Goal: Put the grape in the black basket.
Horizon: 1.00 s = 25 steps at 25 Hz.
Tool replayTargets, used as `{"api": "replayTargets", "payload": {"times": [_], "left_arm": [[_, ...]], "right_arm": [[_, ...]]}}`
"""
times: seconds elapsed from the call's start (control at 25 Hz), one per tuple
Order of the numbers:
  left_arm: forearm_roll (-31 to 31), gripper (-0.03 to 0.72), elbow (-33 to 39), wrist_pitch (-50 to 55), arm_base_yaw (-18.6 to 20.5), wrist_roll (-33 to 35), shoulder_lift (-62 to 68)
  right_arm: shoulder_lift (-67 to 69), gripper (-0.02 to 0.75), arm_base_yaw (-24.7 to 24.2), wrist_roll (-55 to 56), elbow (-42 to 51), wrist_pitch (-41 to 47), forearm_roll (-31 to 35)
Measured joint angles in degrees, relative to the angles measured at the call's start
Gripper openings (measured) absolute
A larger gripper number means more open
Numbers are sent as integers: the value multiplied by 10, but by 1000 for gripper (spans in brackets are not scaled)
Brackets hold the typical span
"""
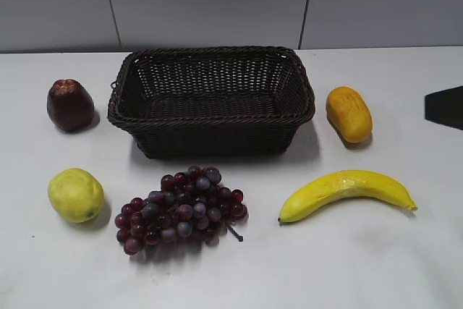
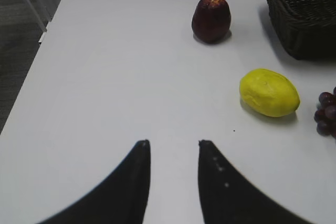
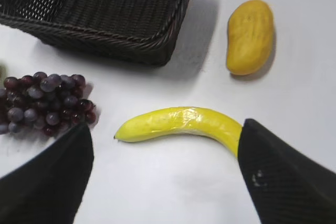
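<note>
The grape [image 1: 181, 208] is a bunch of small dark red-purple grapes lying on the white table in front of the black basket [image 1: 211, 98]. The bunch also shows in the right wrist view [image 3: 44, 103] and its edge in the left wrist view [image 2: 326, 114]. The basket is woven, rectangular and empty. My left gripper [image 2: 173, 142] is open and empty above bare table, left of the lemon. My right gripper [image 3: 165, 127] is open wide and empty above the banana; a dark part of it shows at the right edge of the exterior view [image 1: 445, 106].
A dark red fruit [image 1: 70, 105] stands left of the basket. A yellow lemon [image 1: 75, 195] lies left of the grapes. A banana [image 1: 346, 192] lies front right. An orange-yellow fruit [image 1: 349, 113] lies right of the basket. The table's left edge [image 2: 31, 72] shows.
</note>
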Motion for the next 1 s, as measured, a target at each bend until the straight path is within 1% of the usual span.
{"api": "replayTargets", "payload": {"times": [0.12, 0.2, 0.6, 0.68, 0.72, 0.84, 1.0], "left_arm": [[0, 231, 0, 0, 0, 0, 0], [0, 231, 0, 0, 0, 0, 0], [0, 231, 0, 0, 0, 0, 0], [0, 230, 0, 0, 0, 0, 0], [0, 230, 0, 0, 0, 0, 0], [0, 230, 0, 0, 0, 0, 0], [0, 230, 0, 0, 0, 0, 0]], "right_arm": [[70, 645, 18, -20, -34, 18, 13], [114, 641, 50, -24, -57, 22, 16], [277, 626, 266, -27, -161, 10, 18], [304, 624, 300, -27, -177, 7, 15], [322, 624, 324, -27, -186, 7, 10], [362, 623, 372, -27, -213, 5, -11], [412, 622, 418, -20, -251, 5, -68]]}}
